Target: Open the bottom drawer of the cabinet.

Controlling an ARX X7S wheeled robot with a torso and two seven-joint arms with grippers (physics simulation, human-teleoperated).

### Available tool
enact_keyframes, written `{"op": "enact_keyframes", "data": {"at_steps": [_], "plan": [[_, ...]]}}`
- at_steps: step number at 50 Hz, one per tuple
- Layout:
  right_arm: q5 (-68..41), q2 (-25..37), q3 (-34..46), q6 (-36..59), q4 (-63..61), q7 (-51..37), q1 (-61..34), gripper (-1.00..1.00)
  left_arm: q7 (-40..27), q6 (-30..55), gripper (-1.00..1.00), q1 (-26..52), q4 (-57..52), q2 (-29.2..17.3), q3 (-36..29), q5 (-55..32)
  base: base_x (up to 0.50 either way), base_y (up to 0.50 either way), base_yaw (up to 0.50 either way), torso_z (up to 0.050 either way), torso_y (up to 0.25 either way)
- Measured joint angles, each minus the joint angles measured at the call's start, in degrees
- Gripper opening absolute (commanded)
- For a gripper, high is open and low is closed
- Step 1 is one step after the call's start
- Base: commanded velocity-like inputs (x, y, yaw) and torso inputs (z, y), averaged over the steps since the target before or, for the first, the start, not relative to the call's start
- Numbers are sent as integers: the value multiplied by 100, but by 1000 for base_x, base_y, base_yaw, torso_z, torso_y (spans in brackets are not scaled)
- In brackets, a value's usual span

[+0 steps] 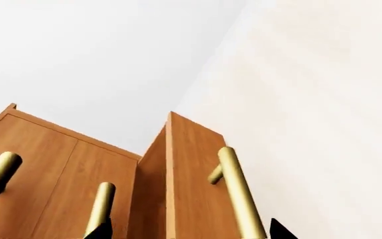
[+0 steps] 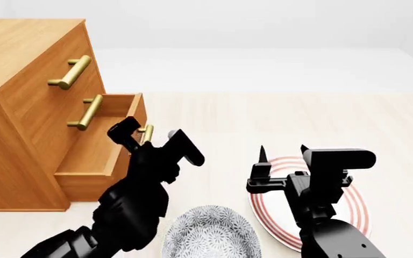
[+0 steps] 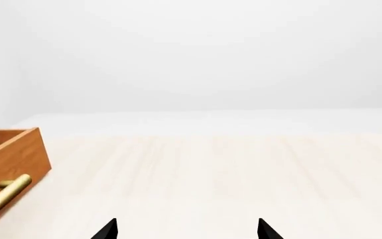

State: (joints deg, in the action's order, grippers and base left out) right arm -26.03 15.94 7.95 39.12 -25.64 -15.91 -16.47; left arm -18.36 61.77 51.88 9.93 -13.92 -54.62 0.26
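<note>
The bottom drawer sticks out of the cabinet at ten o'clock. Left jaws sit open around its handle to pull. Right jaws wait open.

Head view: from above and behind both arms, facing down over the table. Left wrist view: very near, just behind the left gripper, facing the cabinet. Right wrist view: behind the right gripper, sharing the open bottom drawer.
</note>
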Motion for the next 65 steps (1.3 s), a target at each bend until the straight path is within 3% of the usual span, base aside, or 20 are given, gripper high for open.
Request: {"op": "enact_keyframes", "data": {"at_steps": [15,29,46,65], "plan": [[-39,19,7,-18,15,-22,-10,100,303,869,100,457,-1190,4,1644,-697,0,0,0,0,0],[-46,33,39,-65,80,-29,-23,100,525,1567,100,687,-1136,340,3044,-1302,0,0,0,0,0],[-73,50,70,-85,105,-58,-30,100,624,1851,100,766,-427,548,3812,-1608,0,0,0,0,0],[-113,71,104,-85,122,-105,-55,100,590,1500,100,725,364,560,4086,-1619,0,0,0,0,0]]}}
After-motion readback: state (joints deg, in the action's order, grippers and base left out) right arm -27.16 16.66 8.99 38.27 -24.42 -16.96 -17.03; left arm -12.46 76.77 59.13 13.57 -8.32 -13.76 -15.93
